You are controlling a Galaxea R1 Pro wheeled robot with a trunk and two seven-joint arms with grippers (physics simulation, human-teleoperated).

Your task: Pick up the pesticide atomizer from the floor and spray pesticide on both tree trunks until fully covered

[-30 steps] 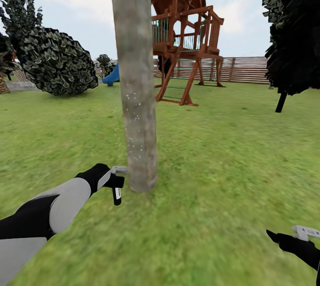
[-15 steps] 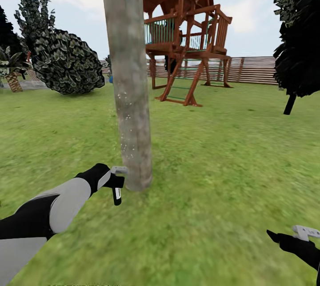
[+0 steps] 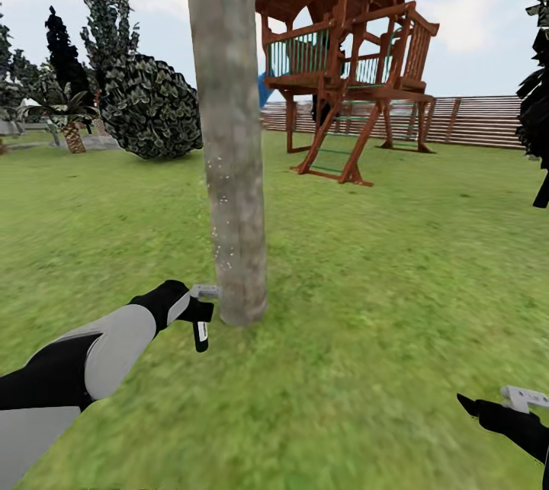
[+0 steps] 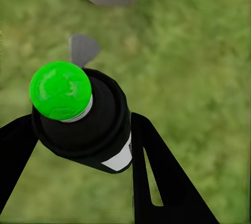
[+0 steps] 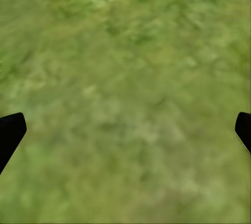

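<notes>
While we hold the pesticide atomizer [image 3: 200, 331] clamped in our left gripper [image 3: 197, 315], its green-capped head sits near the base of the tree trunk [image 3: 227, 139], a clear gap short of it, so the main risk imo is bumping the nozzle into the bark & twisting the bottle loose in the fingers [image 4: 157, 182], or wetting just one low patch while the trunk higher up & round the back stays dry. Faint pale specks show on the near side of the trunk, prob. spray, can't be sure. Our right gripper [image 3: 499, 406] hangs well to the right of the trunk over bare grass [image 5: 125, 78], fingers spread, holding nothing. Beyond the trunk stands a wooden playhouse [image 3: 347, 63] w/ a slat fence [image 3: 480, 120] behind it; left of the trunk, a dark round bush [image 3: 149, 109]. Nothing stands btw. nozzle & trunk.
</notes>
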